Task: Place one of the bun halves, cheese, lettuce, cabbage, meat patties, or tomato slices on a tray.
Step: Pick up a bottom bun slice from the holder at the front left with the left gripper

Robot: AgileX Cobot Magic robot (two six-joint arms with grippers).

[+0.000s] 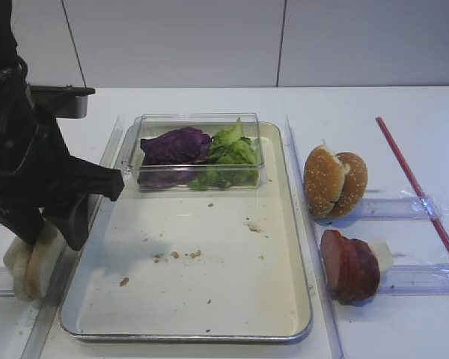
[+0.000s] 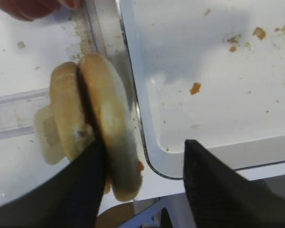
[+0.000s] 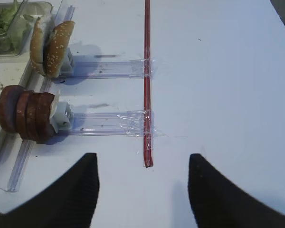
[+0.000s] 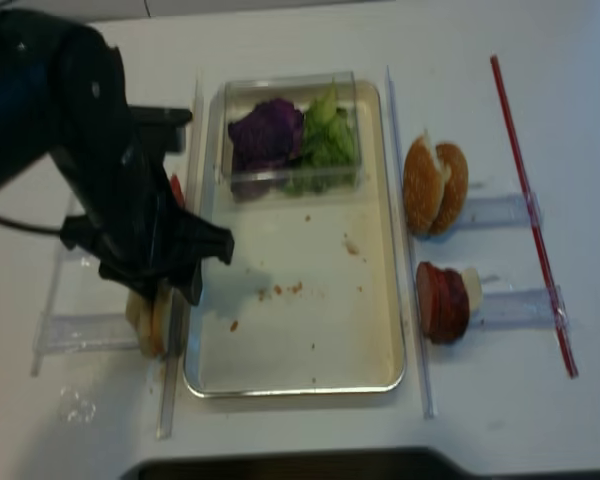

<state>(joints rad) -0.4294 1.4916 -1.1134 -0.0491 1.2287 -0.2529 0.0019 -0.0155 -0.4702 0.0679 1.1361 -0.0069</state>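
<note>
Two pale buns (image 2: 92,126) are standing on edge side by side just off the tray's (image 1: 284,299) left rim, at its near left corner, with light tan rounded rims, dull off-white faces and no seeds; a pale plastic stop is sitting against the outer one. The left gripper (image 2: 142,185) is reaching down over them with its jaws apart: in the left wrist view one dark finger is lying between the two buns and the other is hanging over the tray corner, so the bun nearer the tray is sitting between the fingers, and whether they are pressing on it cannot be told. The tray is lying cream and crumb-speckled on the white table (image 1: 374,105), with a silvery raised rim. At its far end a clear box (image 1: 198,152) is holding crinkled dark-purple cabbage (image 1: 176,144) on the left and ruffled bright-green lettuce (image 1: 230,152) on the right. To the right of the tray, two golden sesame buns (image 1: 334,182) are leaning together on edge, and nearer the camera a row of dark reddish-brown patties (image 1: 349,265) is standing against a white stop. A red strip (image 3: 147,80) is running along the table further right. The right gripper (image 3: 142,190) is hovering above bare table with its fingers spread wide, holding nothing.
</note>
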